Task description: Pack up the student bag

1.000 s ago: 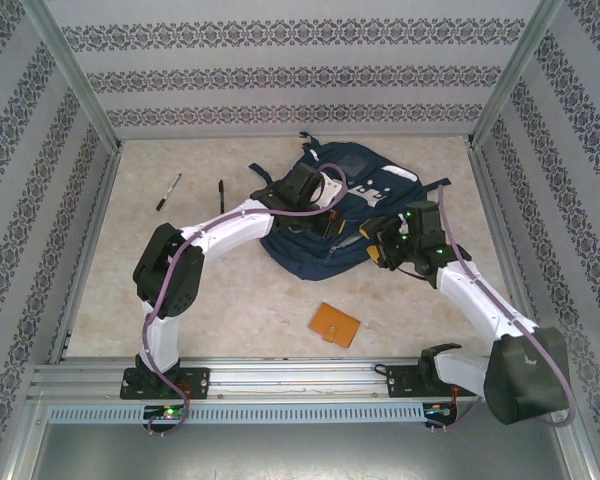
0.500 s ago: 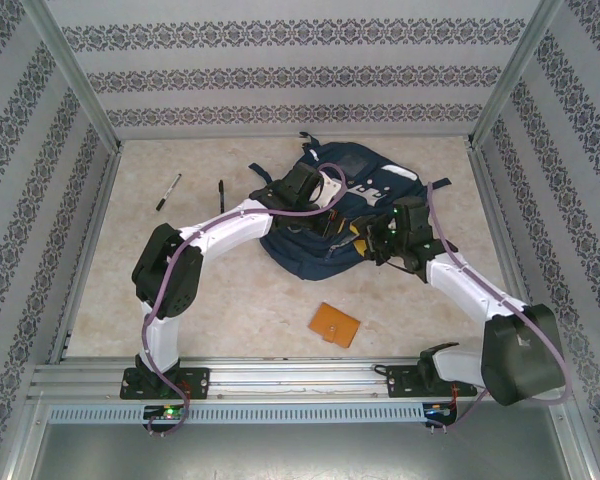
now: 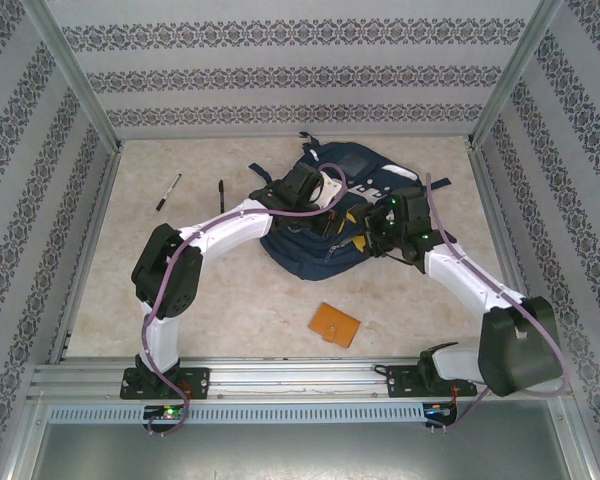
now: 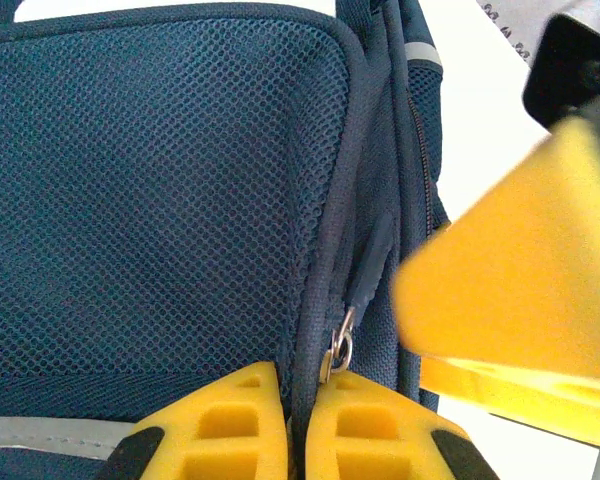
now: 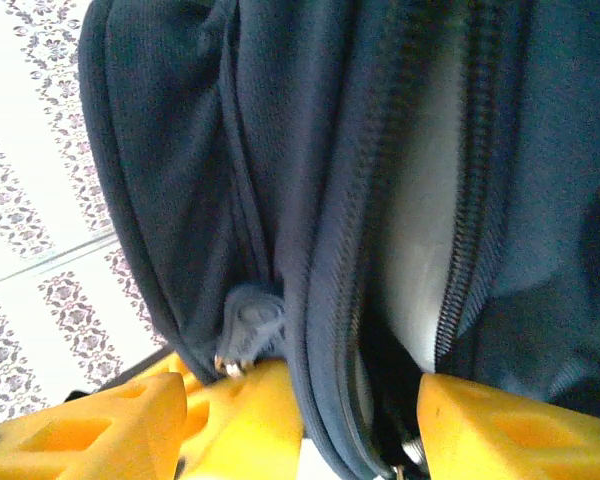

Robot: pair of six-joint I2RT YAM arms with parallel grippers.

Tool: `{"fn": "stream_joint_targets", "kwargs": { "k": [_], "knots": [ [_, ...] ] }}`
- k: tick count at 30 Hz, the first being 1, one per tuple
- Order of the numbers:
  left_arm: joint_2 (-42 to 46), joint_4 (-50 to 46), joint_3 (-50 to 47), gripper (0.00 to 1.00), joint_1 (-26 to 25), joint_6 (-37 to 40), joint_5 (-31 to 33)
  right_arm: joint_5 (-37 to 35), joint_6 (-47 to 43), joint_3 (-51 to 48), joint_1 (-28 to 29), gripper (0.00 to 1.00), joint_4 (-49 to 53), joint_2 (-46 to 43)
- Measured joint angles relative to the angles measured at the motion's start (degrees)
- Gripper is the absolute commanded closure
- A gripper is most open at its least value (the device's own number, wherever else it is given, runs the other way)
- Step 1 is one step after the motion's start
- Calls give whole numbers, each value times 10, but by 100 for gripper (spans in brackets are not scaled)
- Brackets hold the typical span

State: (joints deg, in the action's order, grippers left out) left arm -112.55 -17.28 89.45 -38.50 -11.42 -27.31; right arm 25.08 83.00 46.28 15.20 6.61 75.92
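From above, the student bag (image 3: 310,255) lies on the counter (image 3: 230,300), between the left claw (image 3: 328,212) and the right claw (image 3: 368,236). At the left wrist, the left claw (image 4: 295,405) is closed tight on the bag's seam, with the zip pull (image 4: 340,345) just above its fingertips. We judge that it holds the fabric taut. At the right wrist, the right claw (image 5: 358,400) stands wide, with the zip edge between its jaws, probably to spread the opening.

We see our left gripper (image 4: 297,412) clamped shut on the student bag (image 4: 160,200) at its zip seam, the zipper pull (image 4: 365,275) just above the fingertips (image 4: 242,425)
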Motion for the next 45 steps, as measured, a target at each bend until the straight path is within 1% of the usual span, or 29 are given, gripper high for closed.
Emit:
{"fn": "stream_joint_targets", "kwargs": {
  "k": [6, 10, 13, 14, 15, 16, 17, 18, 19, 25, 27, 31, 35, 38, 45],
  "knots": [
    [0, 2, -6, 100, 3, 7, -4, 5, -24, 33, 0, 52, -26, 56],
    [1, 4, -8, 100, 8, 11, -12, 9, -35, 55, 5, 52, -35, 95],
    [5, 19, -23, 100, 9, 8, -16, 8, -39, 64, 11, 49, -42, 122],
    [9, 24, -30, 100, 10, 6, -18, 7, -39, 65, 14, 51, -44, 129],
    [15, 29, -39, 95, 11, 3, -17, 6, -40, 66, 17, 59, -47, 135],
    [25, 33, -51, 79, 11, 0, -13, 9, -41, 68, 19, 72, -50, 137],
    [35, 33, -61, 69, 11, 0, -9, 11, -42, 71, 20, 82, -52, 138],
    [52, 34, -77, 65, 11, -6, -4, 13, -42, 74, 26, 89, -54, 139],
    [73, 33, -92, 62, 12, -12, 2, 13, -43, 74, 27, 92, -54, 139],
    [250, 67, -212, 54, 14, -72, 10, 12, -34, 76, 26, 95, -58, 145],
    [275, 77, -242, 53, 14, -95, 13, 13, -25, 79, 27, 96, -59, 145],
    [266, 88, -284, 52, 3, -138, 27, 13, 0, 81, 30, 100, -71, 145],
    [235, 94, -302, 51, -25, -183, 40, 7, 18, 81, 37, 100, -78, 145],
    [216, 102, -304, 51, -34, -210, 51, 4, 27, 81, 42, 100, -82, 145],
    [195, 113, -296, 63, -35, -229, 83, -2, 32, 81, 46, 100, -86, 145]
  ]
}}
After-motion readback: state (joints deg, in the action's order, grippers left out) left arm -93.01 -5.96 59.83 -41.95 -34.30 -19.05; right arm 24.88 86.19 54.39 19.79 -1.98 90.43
